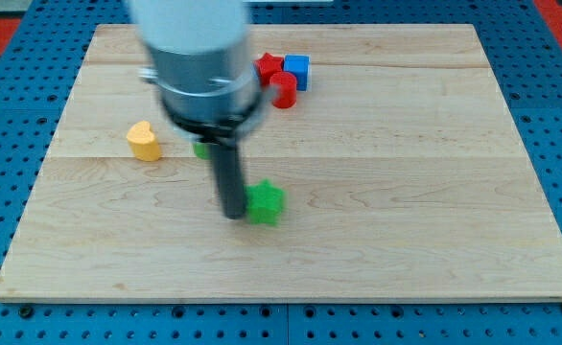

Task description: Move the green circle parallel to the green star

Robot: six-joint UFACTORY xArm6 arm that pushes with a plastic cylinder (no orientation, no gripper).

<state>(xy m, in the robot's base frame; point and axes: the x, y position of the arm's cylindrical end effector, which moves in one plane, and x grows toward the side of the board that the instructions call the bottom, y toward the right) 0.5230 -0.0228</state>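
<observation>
The green star [265, 202] toward the board's bottom edge touches my tip [234, 213] on its left; the green circle [201, 149], half hidden, lies behind; no fingers here.

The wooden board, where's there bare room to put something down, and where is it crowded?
Bare: the board's whole right half and the bottom strip. Crowded: the top, with red star, blue cube, red cylinder. My tip touches the green star.

1. My tip [234, 215] rested on the surface [406, 192] at frame centre, touching the green star [265, 202] on its left.
2. The green circle [201, 149] lay above-left, mostly hidden.
3. The yellow block [144, 140] sat further left.
4. The red star [269, 67], red cylinder [283, 89] and blue cube [297, 71] clustered at top centre.
</observation>
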